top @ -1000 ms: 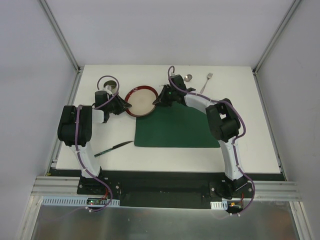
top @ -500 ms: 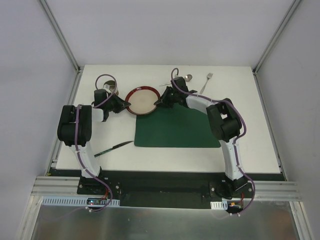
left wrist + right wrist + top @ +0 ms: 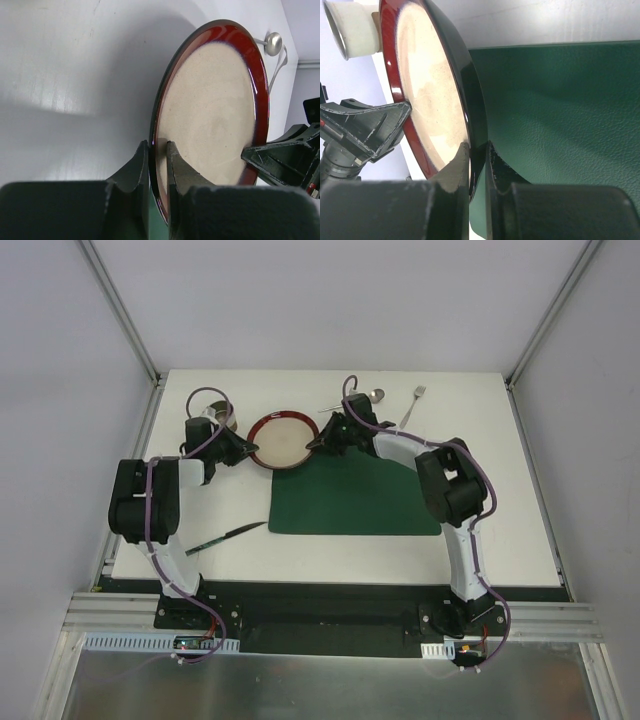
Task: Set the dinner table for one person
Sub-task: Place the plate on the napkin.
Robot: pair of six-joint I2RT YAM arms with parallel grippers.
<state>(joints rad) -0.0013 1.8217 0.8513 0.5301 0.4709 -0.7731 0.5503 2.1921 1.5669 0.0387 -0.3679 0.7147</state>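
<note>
Red-rimmed, sandy-centred round plate [image 3: 283, 440]: the left gripper [image 3: 157, 146] has just clamped its rim, opposite the right gripper's [image 3: 477, 147] pinch. It is on the white dinner table [image 3: 500, 530], at the dark green rectangular placemat's [image 3: 350, 495] far-left corner, likely ready for a two-armed shift.

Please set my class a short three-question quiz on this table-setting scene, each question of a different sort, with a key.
1. True or false: the plate lies wholly on the green placemat.
2. Which item lies nearest the base of the left arm? A fork, B knife, C spoon.
3. How many arms have their jaws on the plate's rim?

Key:
1. False: it is mostly off the mat, beyond the far left corner.
2. B.
3. Two: both pairs of jaws are shut on the rim, on opposite sides.
</note>
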